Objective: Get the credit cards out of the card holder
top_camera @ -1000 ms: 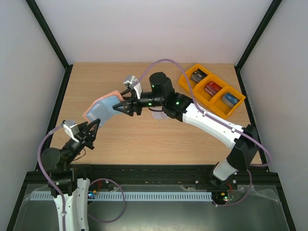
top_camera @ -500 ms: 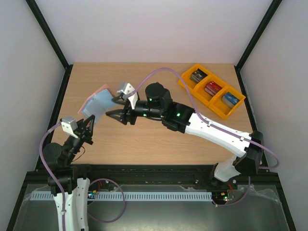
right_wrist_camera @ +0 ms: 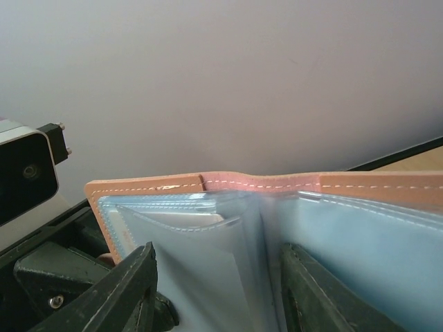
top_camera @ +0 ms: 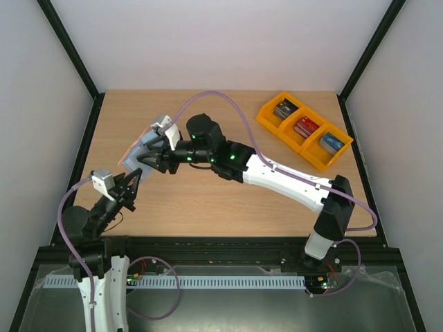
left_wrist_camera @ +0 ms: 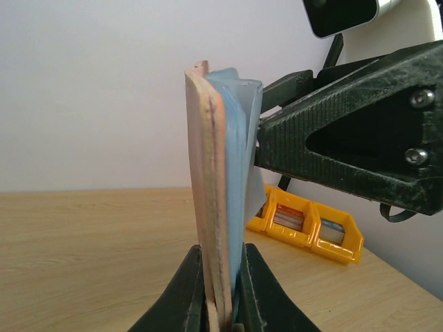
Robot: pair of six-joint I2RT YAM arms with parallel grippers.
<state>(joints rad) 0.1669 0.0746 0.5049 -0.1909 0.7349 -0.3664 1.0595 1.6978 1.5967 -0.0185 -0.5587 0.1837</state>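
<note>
The card holder is pinkish-tan outside and light blue inside. My left gripper is shut on its lower edge and holds it upright above the table's left side. In the left wrist view the holder stands edge-on between the gripper's fingertips. My right gripper is open and right at the holder's open blue side. In the right wrist view its fingers straddle the clear blue pockets without pinching them. A pale card top shows inside the left pocket. No other card is in view.
Orange bins with dark, red and blue boxes stand at the back right, also in the left wrist view. The right arm stretches across the middle of the wooden table. Black frame posts line both sides.
My right gripper has moved left across the table up to the holder. My left gripper has barely moved, still gripping the holder.
</note>
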